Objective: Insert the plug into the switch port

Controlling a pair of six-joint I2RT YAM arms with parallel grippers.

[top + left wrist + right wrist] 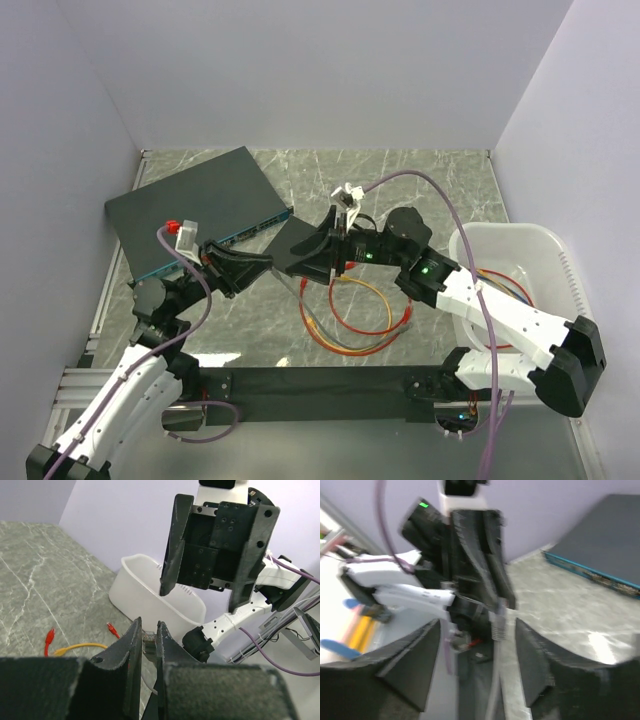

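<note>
My left gripper (148,626) is shut on a clear plug (148,640), which pokes out between its fingertips. In the right wrist view the plug's ribbed boot (498,626) and grey cable (494,680) hang between the spread fingers of my right gripper (477,626), which is open and touches nothing. In the top view the left gripper (258,262) and the right gripper (325,262) face each other over the small black box (293,240). I cannot make out the switch port itself. The left wrist view shows the right gripper (200,600) open just ahead.
A large dark slab with a blue front strip (195,210) lies at the back left, close to the small box. Loops of yellow and red cable (350,310) lie on the marble top. A white bin (520,262) stands at the right.
</note>
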